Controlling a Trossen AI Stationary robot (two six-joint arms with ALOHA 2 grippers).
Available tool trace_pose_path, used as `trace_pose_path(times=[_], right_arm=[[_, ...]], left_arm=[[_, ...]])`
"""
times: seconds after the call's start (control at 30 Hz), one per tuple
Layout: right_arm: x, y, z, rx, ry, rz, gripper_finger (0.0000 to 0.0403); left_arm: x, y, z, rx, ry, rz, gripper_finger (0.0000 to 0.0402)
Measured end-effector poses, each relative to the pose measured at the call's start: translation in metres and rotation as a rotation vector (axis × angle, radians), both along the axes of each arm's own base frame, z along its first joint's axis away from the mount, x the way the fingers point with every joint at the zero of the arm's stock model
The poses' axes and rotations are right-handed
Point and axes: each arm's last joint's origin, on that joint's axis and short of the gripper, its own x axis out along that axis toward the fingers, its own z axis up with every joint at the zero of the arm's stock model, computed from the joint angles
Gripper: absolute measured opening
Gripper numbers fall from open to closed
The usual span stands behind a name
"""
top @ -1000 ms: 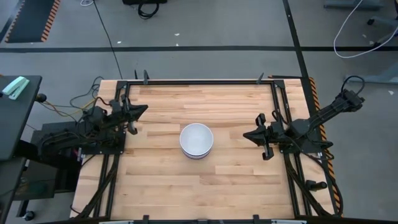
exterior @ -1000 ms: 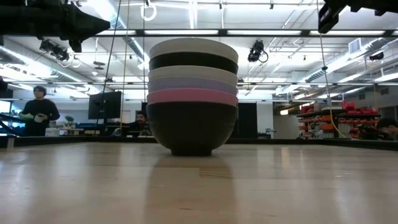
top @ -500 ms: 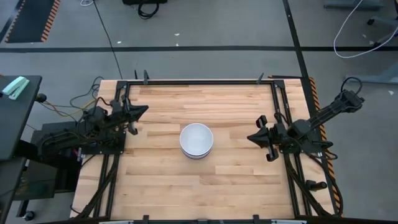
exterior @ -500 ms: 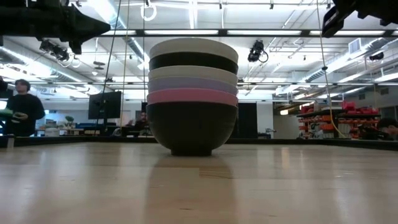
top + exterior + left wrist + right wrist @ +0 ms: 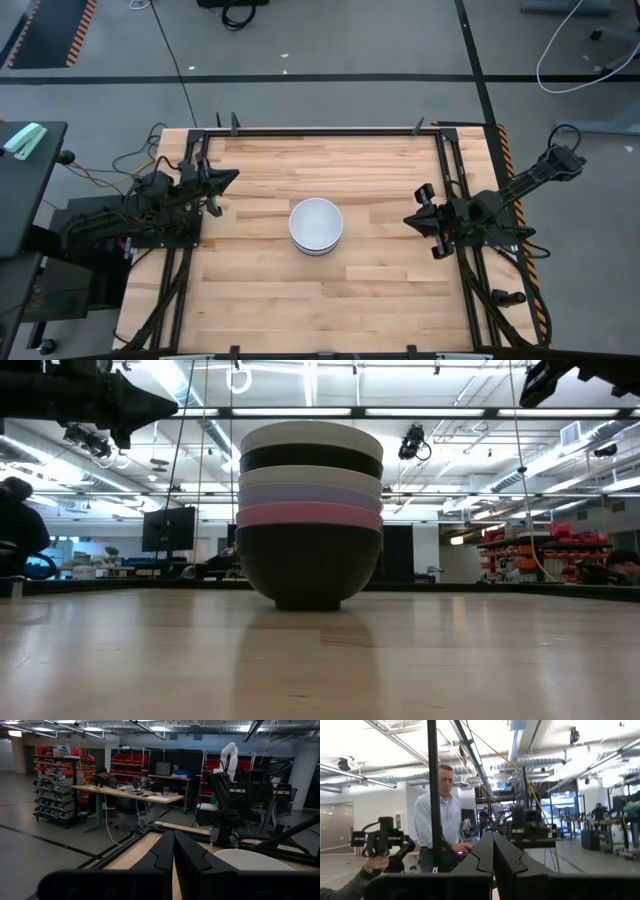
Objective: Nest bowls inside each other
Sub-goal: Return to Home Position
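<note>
Several bowls sit nested in one stack [image 5: 316, 226] at the table's middle, its black bottom bowl [image 5: 308, 565] resting on the wood. Above that come pink, lavender-blue, white and black bowls, with a white one [image 5: 311, 436] on top. The top bowl's rim [image 5: 247, 860] also shows in the left wrist view. My left gripper [image 5: 232, 175] hovers shut at the table's left side, pointing toward the stack and well clear of it. Over at the right side, my right gripper [image 5: 410, 218] is shut too and apart from the stack. Both sets of fingers meet with nothing between them [image 5: 173, 845] [image 5: 493, 850].
Black metal rails [image 5: 320, 131] frame the table's far edge and both sides. Bare wood [image 5: 320, 300] lies all around the stack. A person [image 5: 440, 815] stands beyond the table in the right wrist view, and another [image 5: 15, 525] is at the low view's left edge.
My right gripper has drawn back from the stack toward the table's right edge, and its fingers have tipped upward; it has stayed shut. The stack has not moved. A person in the room behind has walked toward the low view's left edge.
</note>
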Motion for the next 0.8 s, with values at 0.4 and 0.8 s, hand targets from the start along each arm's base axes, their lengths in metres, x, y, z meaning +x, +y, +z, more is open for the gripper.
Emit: trace_pose_path(times=[0.4, 0.8], right_arm=[[-0.018, -0.009, 0.018, -0.037, -0.165, -0.051, 0.0007], [-0.044, -0.02, 0.033, -0.05, -0.34, -0.061, 0.0007]], left_arm=[[0.0, 0.0, 0.0, -0.003, -0.001, 0.001, 0.0012], [-0.001, 0.0, 0.006, 0.019, -0.055, 0.002, 0.002]])
